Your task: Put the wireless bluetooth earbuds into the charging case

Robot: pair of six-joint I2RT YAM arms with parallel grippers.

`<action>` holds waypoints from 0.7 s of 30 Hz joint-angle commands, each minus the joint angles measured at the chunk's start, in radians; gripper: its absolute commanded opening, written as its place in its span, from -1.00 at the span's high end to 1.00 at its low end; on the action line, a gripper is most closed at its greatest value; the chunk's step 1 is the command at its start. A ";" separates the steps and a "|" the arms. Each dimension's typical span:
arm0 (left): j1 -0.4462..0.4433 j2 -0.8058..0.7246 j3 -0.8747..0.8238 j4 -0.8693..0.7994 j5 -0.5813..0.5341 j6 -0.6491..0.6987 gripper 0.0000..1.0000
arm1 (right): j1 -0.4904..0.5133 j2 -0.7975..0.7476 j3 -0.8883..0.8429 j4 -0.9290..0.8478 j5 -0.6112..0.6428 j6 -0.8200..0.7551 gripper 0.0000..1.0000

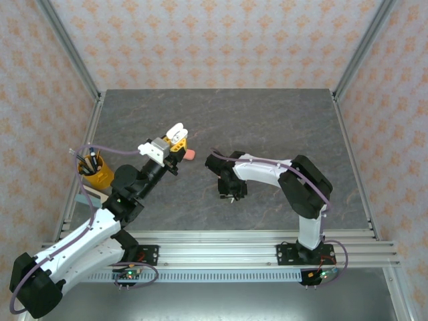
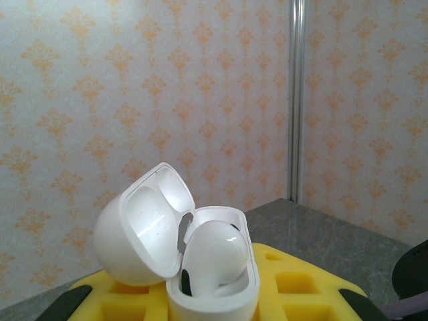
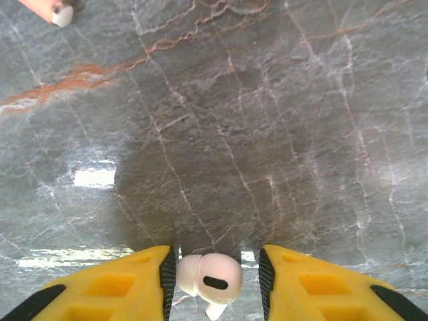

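Top external view: left gripper (image 1: 176,136) raised over the tabletop left of centre, clamped on the open charging case (image 2: 207,304).
Case contents: seated earbud (image 2: 214,254), white; the second socket is hard to see.
Right gripper (image 3: 217,274): low over mid-tabletop, jaws apart around the loose earbud (image 3: 208,279), also white, with a gap on one side.
Pink item (image 3: 47,9): lying beside the left gripper's tip.
Step in hand: probably grasping the loose earbud.
Next move: close gently, lift, align the stem with the free socket.

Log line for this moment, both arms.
left gripper: holds open charging case, one white earbud seated | right gripper: straddling second white earbud, grip unconfirmed | coral-pink piece: on table
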 commanded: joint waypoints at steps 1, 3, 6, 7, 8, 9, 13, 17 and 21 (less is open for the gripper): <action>0.008 -0.011 0.019 0.025 -0.005 0.004 1.00 | -0.011 0.004 -0.033 -0.041 0.036 0.018 0.24; 0.007 -0.011 0.019 0.022 -0.004 0.003 1.00 | -0.014 0.001 -0.040 -0.039 0.037 0.018 0.25; 0.008 -0.011 0.019 0.023 -0.005 0.003 1.00 | -0.018 -0.001 -0.048 -0.037 0.040 0.016 0.28; 0.007 -0.011 0.019 0.023 -0.005 0.003 1.00 | -0.019 -0.002 -0.050 -0.036 0.042 0.015 0.30; 0.007 -0.011 0.019 0.022 -0.005 0.003 1.00 | -0.019 -0.004 -0.051 -0.037 0.041 0.014 0.31; 0.007 -0.011 0.020 0.022 -0.003 0.003 1.00 | -0.020 -0.005 -0.051 -0.036 0.041 0.013 0.33; 0.007 -0.011 0.021 0.021 -0.002 0.001 1.00 | -0.021 -0.021 -0.053 -0.043 0.047 0.008 0.39; 0.008 -0.010 0.022 0.020 -0.002 0.001 1.00 | -0.023 -0.042 -0.048 -0.053 0.056 0.002 0.44; 0.007 -0.009 0.024 0.020 0.000 0.001 1.00 | -0.023 -0.068 -0.039 -0.067 0.066 -0.002 0.47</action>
